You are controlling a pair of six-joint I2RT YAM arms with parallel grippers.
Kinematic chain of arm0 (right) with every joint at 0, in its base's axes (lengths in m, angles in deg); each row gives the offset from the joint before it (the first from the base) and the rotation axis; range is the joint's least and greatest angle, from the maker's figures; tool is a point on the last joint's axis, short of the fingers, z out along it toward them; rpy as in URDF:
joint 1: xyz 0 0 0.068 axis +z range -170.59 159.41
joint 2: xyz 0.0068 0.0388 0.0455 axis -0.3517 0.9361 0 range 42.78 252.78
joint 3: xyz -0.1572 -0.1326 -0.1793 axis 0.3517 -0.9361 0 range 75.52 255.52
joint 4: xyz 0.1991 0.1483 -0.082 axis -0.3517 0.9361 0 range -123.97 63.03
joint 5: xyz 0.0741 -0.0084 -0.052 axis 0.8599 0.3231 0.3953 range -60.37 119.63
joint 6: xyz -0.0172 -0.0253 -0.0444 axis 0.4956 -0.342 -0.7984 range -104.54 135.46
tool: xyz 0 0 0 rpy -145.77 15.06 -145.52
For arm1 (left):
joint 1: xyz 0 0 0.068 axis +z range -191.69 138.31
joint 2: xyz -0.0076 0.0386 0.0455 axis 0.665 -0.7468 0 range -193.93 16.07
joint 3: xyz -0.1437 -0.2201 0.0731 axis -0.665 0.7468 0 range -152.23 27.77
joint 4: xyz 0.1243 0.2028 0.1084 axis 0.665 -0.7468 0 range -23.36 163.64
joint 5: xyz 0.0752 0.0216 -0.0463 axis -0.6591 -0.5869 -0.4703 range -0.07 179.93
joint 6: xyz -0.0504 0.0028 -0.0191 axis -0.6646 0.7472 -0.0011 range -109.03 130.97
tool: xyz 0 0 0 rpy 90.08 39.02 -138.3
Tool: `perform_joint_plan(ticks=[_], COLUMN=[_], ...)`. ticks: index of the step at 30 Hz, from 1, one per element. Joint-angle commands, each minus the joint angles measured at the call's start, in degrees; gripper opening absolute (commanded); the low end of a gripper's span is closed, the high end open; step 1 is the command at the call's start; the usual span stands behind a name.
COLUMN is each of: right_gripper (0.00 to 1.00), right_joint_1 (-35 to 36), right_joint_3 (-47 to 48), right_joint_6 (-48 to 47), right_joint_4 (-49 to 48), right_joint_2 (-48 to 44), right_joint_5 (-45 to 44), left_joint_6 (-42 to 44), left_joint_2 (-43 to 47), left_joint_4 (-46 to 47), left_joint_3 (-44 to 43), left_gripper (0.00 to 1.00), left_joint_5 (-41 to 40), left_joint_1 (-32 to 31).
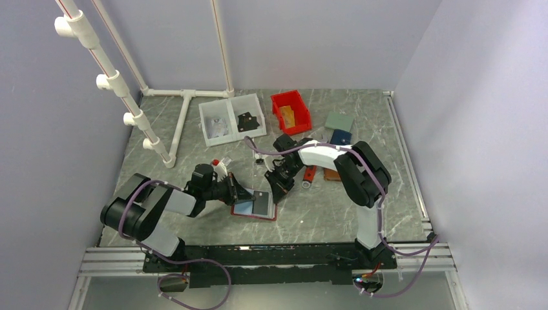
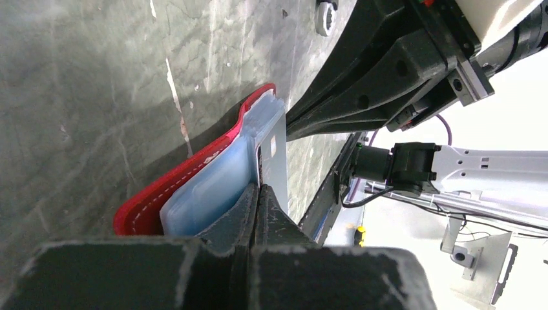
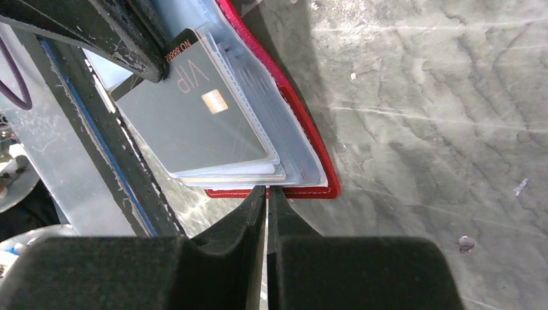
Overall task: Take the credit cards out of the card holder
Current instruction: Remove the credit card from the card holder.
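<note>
The red card holder (image 1: 244,208) lies open on the table, pale blue-grey inside up. A grey card (image 1: 262,203) with a chip sticks partly out of its pockets. My left gripper (image 1: 240,194) is shut on this card's edge, as the left wrist view (image 2: 260,190) shows. In that view the card (image 2: 276,152) lies on the holder (image 2: 155,194). My right gripper (image 1: 282,188) is shut at the holder's red edge (image 3: 304,192), with a thin pale sliver between its fingertips (image 3: 266,190). Under the grey card (image 3: 194,123) lie more cards (image 3: 232,174), one with a tan edge.
Under the right arm is a brown wallet (image 1: 331,174), and behind the arm are a blue wallet (image 1: 340,137) and a grey-green pad (image 1: 339,121). A red bin (image 1: 290,111) and a white two-part tray (image 1: 231,119) stand at the back. A white pipe frame (image 1: 184,116) is at the back left.
</note>
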Motion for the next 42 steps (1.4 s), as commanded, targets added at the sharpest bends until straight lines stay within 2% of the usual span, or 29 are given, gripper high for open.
perform_joint_plan(ticks=[1, 10, 15, 19, 42], right_gripper=[0.07, 0.10, 0.11, 0.11, 0.13], right_joint_1=[0.4, 0.4, 0.4, 0.4, 0.4], right_joint_3=[-1.2, -1.0, -0.9, -0.9, -0.6], right_joint_6=[-3.3, -3.5, -3.7, -3.8, -4.5], right_joint_4=[-3.4, -3.1, -3.0, -2.9, -2.4], right_joint_2=[3.2, 3.4, 3.3, 3.5, 3.1], right_joint_5=[-10.0, -9.7, -9.7, -9.7, -8.8], left_joint_6=[1.8, 3.4, 8.9, 10.8, 9.7], left_joint_2=[1.6, 2.1, 6.0, 7.9, 8.4], left_joint_4=[0.2, -2.6, -14.9, -19.6, -26.0], left_joint_3=[-0.1, -0.8, -2.9, -3.8, -5.0], left_gripper=[0.00, 0.00, 0.00, 0.00, 0.00], left_joint_5=[1.9, 3.0, 0.8, 0.2, -0.7], left_joint_1=[0.7, 1.3, 1.3, 1.3, 2.5])
